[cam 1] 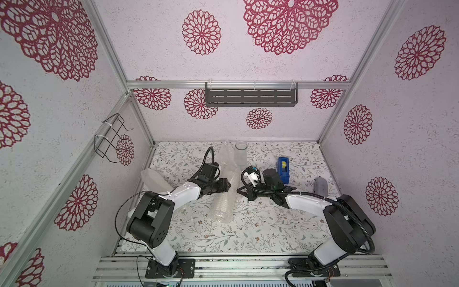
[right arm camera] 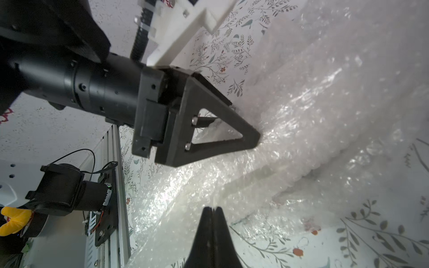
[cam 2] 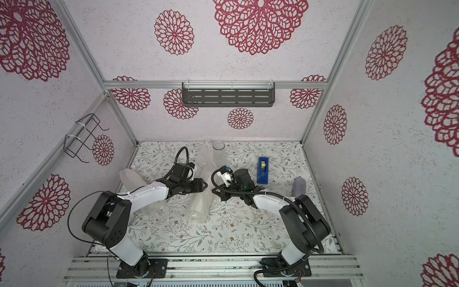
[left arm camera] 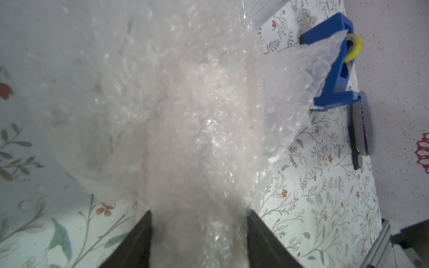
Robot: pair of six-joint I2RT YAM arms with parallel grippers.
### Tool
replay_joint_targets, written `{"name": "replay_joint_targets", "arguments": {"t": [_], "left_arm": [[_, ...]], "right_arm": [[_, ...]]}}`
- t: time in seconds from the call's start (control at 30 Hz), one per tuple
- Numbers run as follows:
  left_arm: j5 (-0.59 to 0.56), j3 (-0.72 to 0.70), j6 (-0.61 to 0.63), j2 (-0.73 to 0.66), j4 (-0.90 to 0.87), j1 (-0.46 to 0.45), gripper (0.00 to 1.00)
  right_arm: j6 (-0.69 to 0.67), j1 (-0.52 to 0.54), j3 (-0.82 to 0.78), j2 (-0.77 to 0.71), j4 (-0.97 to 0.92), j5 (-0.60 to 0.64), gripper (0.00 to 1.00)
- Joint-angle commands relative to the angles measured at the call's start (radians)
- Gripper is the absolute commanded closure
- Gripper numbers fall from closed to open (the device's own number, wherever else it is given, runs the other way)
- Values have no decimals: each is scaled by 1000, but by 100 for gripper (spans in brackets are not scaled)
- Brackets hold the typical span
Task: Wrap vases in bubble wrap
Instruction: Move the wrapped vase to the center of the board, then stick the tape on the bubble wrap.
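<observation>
Left gripper (left arm camera: 199,211): jaws are standing apart, clamping across a roll of bubble wrap (left arm camera: 190,120) lying on the table (cam 1: 260,231). What the roll is enclosing is not showing clearly.
Right gripper (right arm camera: 211,208): jaws are pressing fully together at the roll's loose edge, facing the left gripper. Whether film is being pinched cannot be told.
Risk, unrolling: a free flap is standing up beyond the left gripper, so releasing now is likely letting the roll spring open.
Risk, collision: the grippers are facing each other closely, so either one advancing is risking contact.
Risk, tipping: the bare glass vase (cam 1: 240,150) is standing upright just beyond both grippers, so tugging the sheet is risking a knock-over.
Count: grippers, two; bare glass vase, one; clamped roll, one; wrapped bundle (cam 1: 154,180) behind the left gripper, one; tape dispenser (cam 1: 283,169) beside the right gripper, one; grey object (cam 1: 321,186), one, kind unclear.
</observation>
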Motion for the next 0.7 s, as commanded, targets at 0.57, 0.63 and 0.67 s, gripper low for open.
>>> {"name": "replay_joint_targets", "arguments": {"t": [0.57,0.63,0.67], "left_arm": [[54,-125,0,-30,-1,-56,41],[51,-133,-2,-34,5,-57,42],[48,-136,-4,-35,8,-56,42]], "right_arm": [[3,-5,378,206,-120,7,100],[13,-6,402,223,-124,12,100],[14,-5,415,234,-129,10,100]]}}
